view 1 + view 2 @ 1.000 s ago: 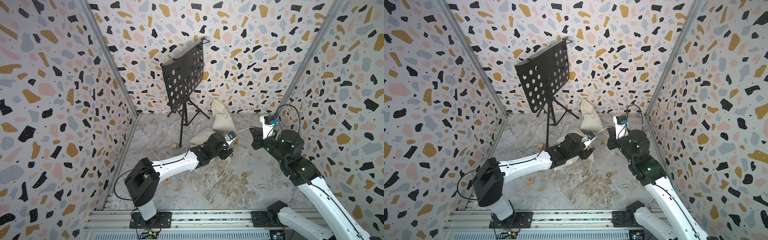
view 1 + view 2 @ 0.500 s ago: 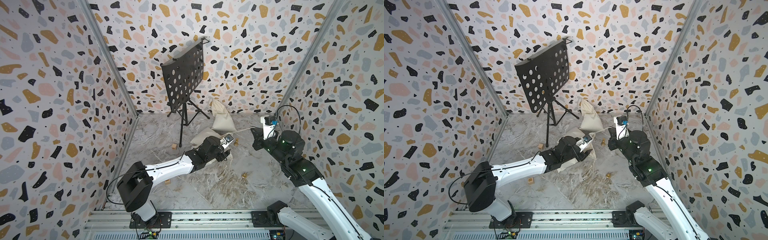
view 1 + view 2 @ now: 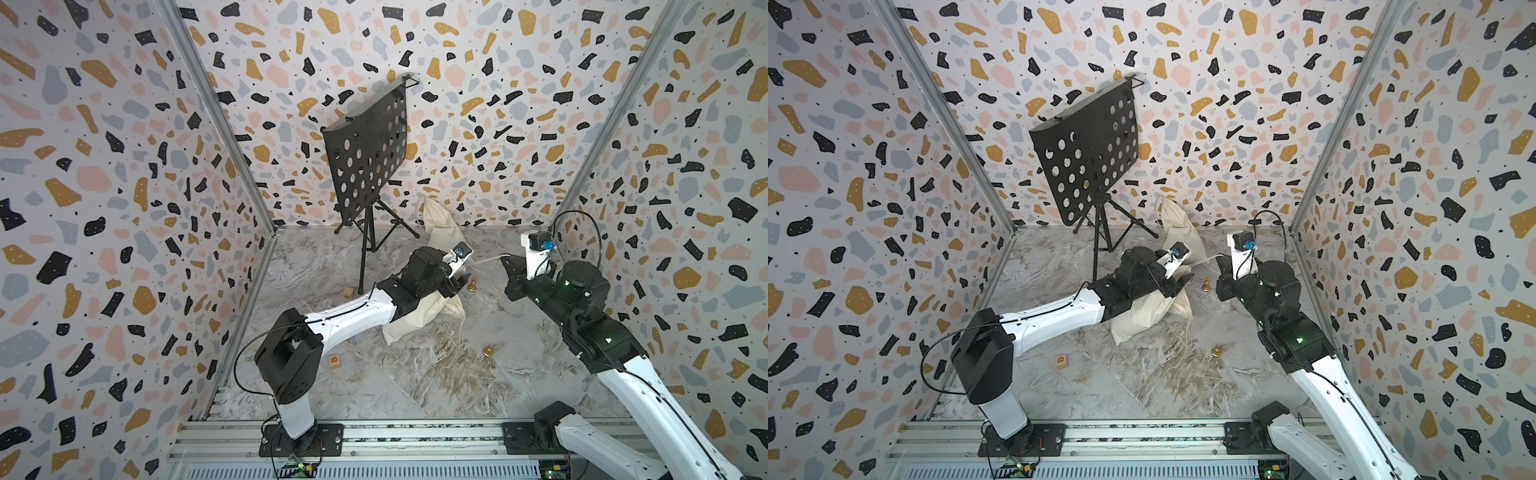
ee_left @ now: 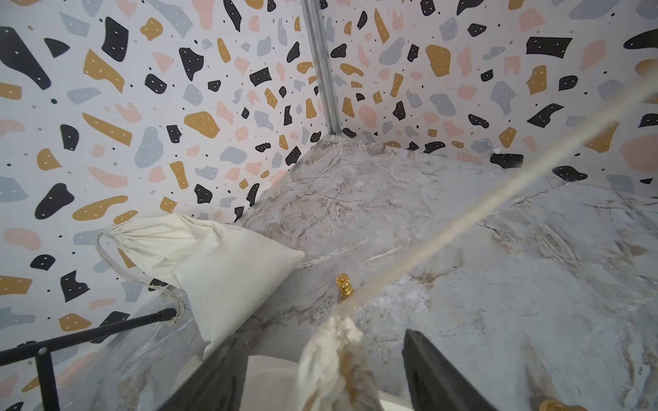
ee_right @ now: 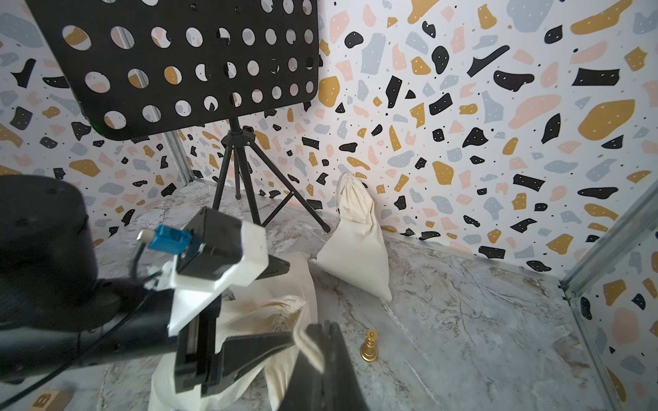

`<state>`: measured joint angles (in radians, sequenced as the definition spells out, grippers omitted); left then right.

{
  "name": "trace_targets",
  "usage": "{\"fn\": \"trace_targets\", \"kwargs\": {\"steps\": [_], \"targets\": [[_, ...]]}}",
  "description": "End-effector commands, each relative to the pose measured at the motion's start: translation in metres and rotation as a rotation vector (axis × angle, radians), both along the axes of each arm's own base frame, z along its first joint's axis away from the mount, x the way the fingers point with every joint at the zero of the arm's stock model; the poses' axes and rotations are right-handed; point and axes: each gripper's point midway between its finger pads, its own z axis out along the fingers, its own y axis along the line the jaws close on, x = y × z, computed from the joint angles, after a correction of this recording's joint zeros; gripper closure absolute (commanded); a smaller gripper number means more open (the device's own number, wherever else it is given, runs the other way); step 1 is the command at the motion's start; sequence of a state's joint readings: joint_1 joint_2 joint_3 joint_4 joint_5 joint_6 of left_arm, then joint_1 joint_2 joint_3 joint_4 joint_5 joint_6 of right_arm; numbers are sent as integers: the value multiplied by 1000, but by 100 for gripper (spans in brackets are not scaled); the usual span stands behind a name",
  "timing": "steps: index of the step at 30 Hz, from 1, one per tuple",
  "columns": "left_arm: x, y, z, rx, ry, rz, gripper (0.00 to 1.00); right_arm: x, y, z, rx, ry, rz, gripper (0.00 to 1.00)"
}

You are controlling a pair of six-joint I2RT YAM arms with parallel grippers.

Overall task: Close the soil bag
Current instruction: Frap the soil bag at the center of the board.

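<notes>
Right gripper (image 5: pixel 322 331) is clamped on the drawstring (image 4: pixel 463 220), which runs taut from the bag's gathered mouth across to it. Left gripper (image 3: pixel 456 285) is spread wide and grasps nothing; in the left wrist view its fingers stand either side of that puckered mouth, apart from it.

The soil bag (image 3: pixel 415 322) is cream cloth with brown smears at the mouth. It lies on its side near the middle of the tabletop (image 3: pixel 415 386), partly under the left arm, with its mouth toward the right edge. A loose cord (image 3: pixel 457 336) trails from it toward the front edge.

One gold chess piece (image 3: pixel 473 284) stands just beside the left gripper. Another gold piece (image 3: pixel 488 351) stands nearer the front edge.

A lettered wooden block (image 3: pixel 334 360) lies toward the front left, and a plain block (image 3: pixel 348 293) sits near the music stand (image 3: pixel 365 149), whose tripod stands by the back edge. A second cloth bag (image 3: pixel 438 226), drawn shut, leans against the back wall beside it.

The tabletop is grey marble pattern with brown veining. Terrazzo-print walls (image 3: pixel 104 166) enclose three sides, joined by metal corner posts. Both arm bases are mounted on an aluminium rail (image 3: pixel 415 436) along the front edge.
</notes>
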<state>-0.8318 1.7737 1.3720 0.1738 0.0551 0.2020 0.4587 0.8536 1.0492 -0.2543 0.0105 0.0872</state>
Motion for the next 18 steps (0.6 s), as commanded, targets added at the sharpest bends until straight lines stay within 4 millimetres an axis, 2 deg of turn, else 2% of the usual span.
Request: {"fn": "trace_targets", "kwargs": {"steps": [1, 5, 7, 8, 10, 14, 18], "targets": [[-5, -18, 12, -20, 8, -90, 32, -8, -1, 20, 20, -56, 14, 100], [4, -22, -2, 22, 48, -96, 47, -8, -2, 22, 14, -59, 10, 100], [5, -22, -12, 42, 63, -98, 60, -9, -4, 23, 8, -65, 0, 100], [5, -19, -19, 57, 70, -89, 71, -9, -6, 23, 4, -68, -11, 100], [8, -11, -30, 84, 79, -53, 85, -10, -12, 27, -6, -79, -38, 100], [6, 17, -56, 157, 96, 27, 95, -14, -31, 36, -33, -107, -119, 100], [5, 67, -88, 320, 106, 195, 97, -22, -53, 52, -45, -159, -212, 100]]}}
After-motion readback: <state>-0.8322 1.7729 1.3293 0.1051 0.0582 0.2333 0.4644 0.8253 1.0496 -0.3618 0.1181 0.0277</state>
